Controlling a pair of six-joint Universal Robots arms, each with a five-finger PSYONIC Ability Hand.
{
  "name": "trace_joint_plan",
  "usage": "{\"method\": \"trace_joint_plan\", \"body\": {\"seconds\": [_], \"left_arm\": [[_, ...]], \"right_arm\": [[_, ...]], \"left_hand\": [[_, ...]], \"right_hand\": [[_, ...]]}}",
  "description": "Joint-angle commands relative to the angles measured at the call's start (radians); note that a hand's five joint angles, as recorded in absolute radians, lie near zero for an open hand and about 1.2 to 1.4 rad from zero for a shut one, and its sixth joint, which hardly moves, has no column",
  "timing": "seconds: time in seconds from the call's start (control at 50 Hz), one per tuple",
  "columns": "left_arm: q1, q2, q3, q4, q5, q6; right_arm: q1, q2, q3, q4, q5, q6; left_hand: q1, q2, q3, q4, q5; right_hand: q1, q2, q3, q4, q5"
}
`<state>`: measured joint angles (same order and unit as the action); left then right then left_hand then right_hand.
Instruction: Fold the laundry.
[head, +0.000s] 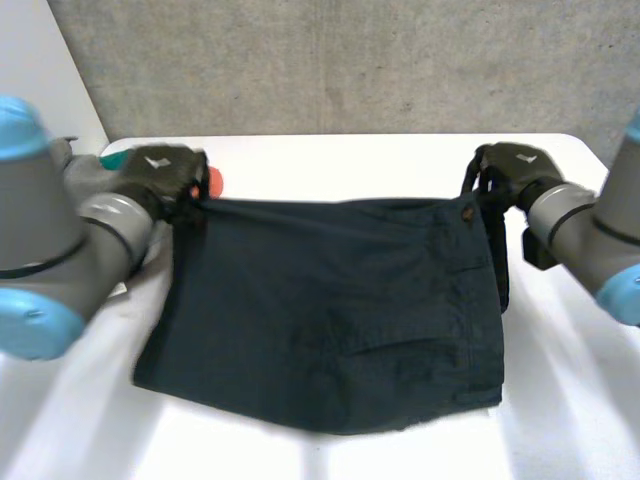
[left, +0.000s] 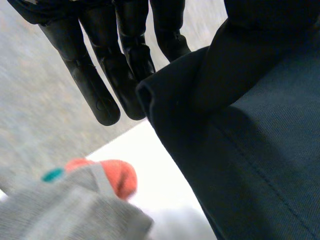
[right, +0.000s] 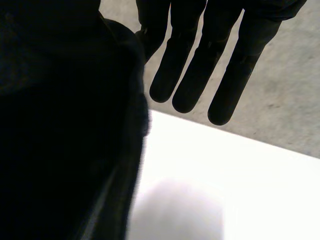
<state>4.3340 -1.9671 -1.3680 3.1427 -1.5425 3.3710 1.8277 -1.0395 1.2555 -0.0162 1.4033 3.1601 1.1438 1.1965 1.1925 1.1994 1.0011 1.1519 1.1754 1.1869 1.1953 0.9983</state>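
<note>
Folding so far: begun, by the look of it; shorts (head: 330, 310) folded in half, one leg over the other.
Near edge: lies flat on the table, well apart from both hands.
Middle: fairly smooth with a few light creases; button (head: 466, 212) near the far right corner.
Far edge: raised off the table and stretched between the two hands.
Left hand (head: 160, 175): at the far left corner; fingers (left: 95, 85) straight, pinching the cloth against the thumb.
Right hand (head: 515, 168): at the far right corner; fingers (right: 200, 65) straight, cloth bunched at the thumb side, seemingly pinched there; loose strip of cloth hangs below.
Beyond the left hand: grey cloth (left: 65, 210) with a separate orange cloth by it, just beside the shorts' corner, not yet handled.
Farthest: concrete wall (head: 350, 60).
Count: one pair of shorts, one grey cloth, one orange cloth, one button, two hands, both on the shorts.
</note>
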Motion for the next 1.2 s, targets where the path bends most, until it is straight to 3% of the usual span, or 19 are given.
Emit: {"method": "trace_joint_plan", "body": {"seconds": [0.02, 0.08, 0.1, 0.14, 0.16, 0.24, 0.36, 0.42, 0.48, 0.58, 0.64, 0.7, 0.9, 1.04, 1.2], "left_arm": [[-0.031, -0.350, 0.251, 0.057, -0.051, 0.091], [-0.037, -0.390, 0.314, 0.068, -0.056, 0.090], [-0.039, -0.391, 0.328, 0.072, -0.051, 0.087], [-0.039, -0.386, 0.336, 0.079, -0.036, 0.081], [-0.042, -0.362, 0.334, 0.082, -0.019, 0.082], [-0.034, -0.248, 0.267, 0.070, -0.010, 0.079], [0.003, 0.019, 0.038, 0.030, -0.002, 0.082], [0.027, 0.181, -0.122, -0.039, 0.060, 0.091], [0.049, 0.256, -0.212, -0.110, 0.129, 0.090], [0.111, 0.315, -0.371, -0.202, 0.313, 0.084], [0.130, 0.294, -0.420, -0.201, 0.392, 0.091], [0.141, 0.264, -0.430, -0.187, 0.413, 0.087], [0.115, 0.111, -0.390, -0.067, 0.355, 0.061], [0.058, -0.007, -0.315, -0.035, 0.331, 0.071], [0.010, -0.122, -0.209, -0.015, 0.271, 0.079]], "right_arm": [[0.039, 0.221, -0.141, -0.190, 0.011, -0.052], [0.039, 0.277, -0.200, -0.285, 0.067, -0.072], [0.039, 0.283, -0.212, -0.310, 0.086, -0.080], [0.041, 0.289, -0.228, -0.346, 0.118, -0.091], [0.047, 0.280, -0.238, -0.352, 0.150, -0.106], [0.064, 0.196, -0.225, -0.249, 0.175, -0.182], [0.068, 0.004, -0.166, 0.057, 0.158, -0.431], [0.081, -0.106, -0.113, 0.287, 0.169, -0.531], [0.096, -0.196, -0.049, 0.442, 0.172, -0.537], [0.142, -0.301, 0.067, 0.552, 0.160, -0.529], [0.166, -0.370, 0.133, 0.541, 0.160, -0.535], [0.160, -0.419, 0.156, 0.490, 0.161, -0.543], [0.209, -0.438, 0.327, 0.464, 0.097, -0.463], [0.251, -0.358, 0.435, 0.251, 0.117, -0.384], [0.277, -0.257, 0.453, 0.079, 0.175, -0.380]], "left_hand": [[0.252, 0.200, 0.204, 0.197, 0.221], [0.235, 0.183, 0.187, 0.180, 0.204], [0.032, -0.021, -0.017, -0.024, 0.000], [-0.525, -0.578, -0.574, -0.581, -0.557], [-0.969, -1.022, -1.018, -1.025, -1.001], [-0.969, -1.022, -1.018, -1.025, -1.001], [-0.969, -1.022, -1.018, -1.025, -1.001], [-0.969, -1.022, -1.018, -1.025, -1.001], [-0.969, -1.022, -1.018, -1.025, -1.001], [-0.969, -1.022, -1.018, -1.025, -1.001], [-0.969, -1.022, -1.018, -1.025, -1.001], [-0.969, -1.022, -1.018, -1.025, -1.001], [-0.969, -1.022, -1.018, -1.025, -1.001], [-0.969, -1.022, -1.018, -1.025, -1.001], [-0.834, -0.886, -0.882, -0.889, -0.865]], "right_hand": [[0.244, 0.221, 0.209, 0.201, 0.223], [0.244, 0.221, 0.209, 0.201, 0.223], [0.238, 0.215, 0.203, 0.195, 0.217], [-0.434, -0.457, -0.469, -0.477, -0.455], [-0.977, -1.001, -1.012, -1.021, -0.998], [-0.977, -1.001, -1.012, -1.021, -0.998], [-0.977, -1.001, -1.012, -1.021, -0.998], [-0.977, -1.001, -1.012, -1.021, -0.998], [-0.977, -1.001, -1.012, -1.021, -0.998], [-0.977, -1.001, -1.012, -1.021, -0.998], [-0.977, -1.001, -1.012, -1.021, -0.998], [-0.977, -1.001, -1.012, -1.021, -0.998], [-0.977, -1.001, -1.012, -1.021, -0.998], [-0.913, -0.936, -0.948, -0.956, -0.934], [-0.669, -0.693, -0.704, -0.713, -0.690]]}}
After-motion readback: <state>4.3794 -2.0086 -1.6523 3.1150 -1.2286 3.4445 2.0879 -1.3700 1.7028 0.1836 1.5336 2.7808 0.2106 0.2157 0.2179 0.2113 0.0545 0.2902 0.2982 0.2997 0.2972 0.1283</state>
